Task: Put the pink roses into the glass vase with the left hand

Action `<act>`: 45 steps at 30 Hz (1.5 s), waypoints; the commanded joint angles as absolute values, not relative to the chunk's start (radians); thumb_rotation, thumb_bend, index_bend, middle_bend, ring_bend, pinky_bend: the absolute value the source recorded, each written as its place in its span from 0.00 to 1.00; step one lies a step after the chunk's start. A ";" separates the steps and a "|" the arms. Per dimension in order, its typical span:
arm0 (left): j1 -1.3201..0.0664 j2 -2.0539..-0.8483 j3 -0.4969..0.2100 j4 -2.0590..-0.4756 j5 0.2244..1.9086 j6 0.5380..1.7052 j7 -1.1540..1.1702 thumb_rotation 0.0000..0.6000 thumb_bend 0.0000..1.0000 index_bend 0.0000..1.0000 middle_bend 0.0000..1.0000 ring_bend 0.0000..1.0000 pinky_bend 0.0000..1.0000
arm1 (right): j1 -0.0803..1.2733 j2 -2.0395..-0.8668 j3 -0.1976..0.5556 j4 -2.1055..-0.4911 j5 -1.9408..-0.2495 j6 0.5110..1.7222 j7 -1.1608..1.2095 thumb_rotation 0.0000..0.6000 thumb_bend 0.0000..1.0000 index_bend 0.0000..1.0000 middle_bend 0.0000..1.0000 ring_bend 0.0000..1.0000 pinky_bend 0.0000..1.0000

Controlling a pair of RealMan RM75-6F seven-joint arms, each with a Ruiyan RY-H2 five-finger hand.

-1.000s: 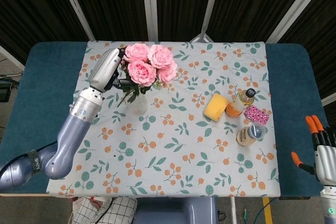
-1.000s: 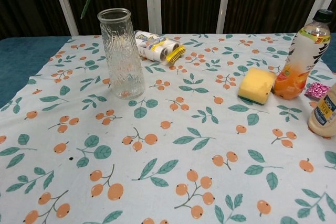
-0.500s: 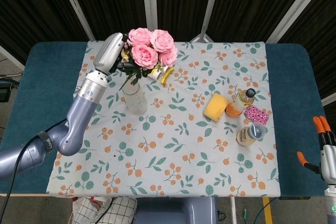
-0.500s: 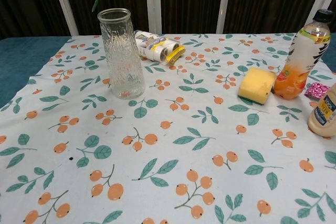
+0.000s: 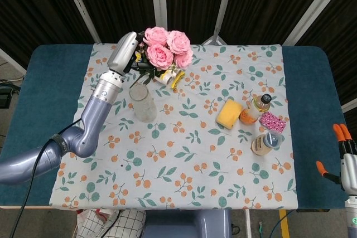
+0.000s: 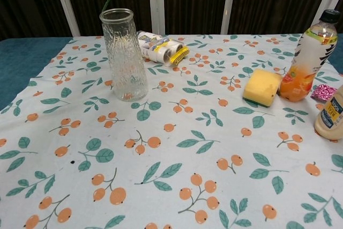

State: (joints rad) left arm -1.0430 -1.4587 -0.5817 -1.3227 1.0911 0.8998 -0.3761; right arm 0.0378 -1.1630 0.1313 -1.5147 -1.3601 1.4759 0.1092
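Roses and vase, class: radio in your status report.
Left robot hand holds roses above vase. Stems not in yet. Right robot hand open, idle. Nothing blocking vase mouth.

A yellow sponge (image 6: 261, 87) lay just beside an orange juice bottle (image 6: 307, 60) on the floral tablecloth (image 6: 177, 175). A beige bottle (image 6: 330, 113) stood near a pink pouch (image 5: 272, 121), and rolled packets (image 6: 161, 48) lay further back.

I can't read any text; the labels on the orange drink bottle (image 6: 306, 63) and rolled packet (image 6: 161, 47) are blurred.
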 commanded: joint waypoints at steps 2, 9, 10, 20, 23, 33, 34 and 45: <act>-1.048 -1.472 -0.582 -1.309 1.108 0.909 -0.417 1.00 0.46 0.58 0.53 0.37 0.44 | 0.036 -1.162 0.132 -1.514 -1.359 1.477 0.111 1.00 0.32 0.01 0.04 0.11 0.07; -1.057 -1.482 -0.590 -1.311 1.109 0.927 -0.442 1.00 0.46 0.58 0.53 0.37 0.44 | 0.037 -1.163 0.133 -1.510 -1.356 1.471 0.116 1.00 0.32 0.01 0.04 0.11 0.07; -1.059 -1.484 -0.595 -1.316 1.104 0.929 -0.449 1.00 0.46 0.58 0.53 0.37 0.44 | 0.037 -1.163 0.134 -1.510 -1.355 1.470 0.117 1.00 0.32 0.01 0.04 0.11 0.07; -1.066 -1.487 -0.587 -1.339 1.086 0.932 -0.429 1.00 0.44 0.57 0.52 0.35 0.44 | 0.036 -1.163 0.137 -1.506 -1.350 1.467 0.123 1.00 0.32 0.01 0.04 0.11 0.07; -1.061 -1.486 -0.574 -1.344 1.090 0.929 -0.427 1.00 0.44 0.56 0.50 0.33 0.43 | 0.035 -1.161 0.138 -1.508 -1.351 1.469 0.128 1.00 0.32 0.01 0.04 0.11 0.07; -1.031 -1.479 -0.535 -1.365 1.135 0.919 -0.503 1.00 0.43 0.55 0.47 0.29 0.42 | 0.030 -1.157 0.139 -1.516 -1.355 1.477 0.131 1.00 0.32 0.01 0.04 0.11 0.07; -1.028 -1.478 -0.531 -1.367 1.143 0.922 -0.509 1.00 0.43 0.55 0.47 0.29 0.42 | 0.030 -1.156 0.139 -1.517 -1.355 1.478 0.132 1.00 0.32 0.01 0.04 0.11 0.07; -0.959 -1.411 -0.476 -1.448 1.222 0.940 -0.579 1.00 0.43 0.43 0.37 0.23 0.40 | 0.027 -1.156 0.141 -1.521 -1.359 1.485 0.138 1.00 0.32 0.01 0.04 0.11 0.07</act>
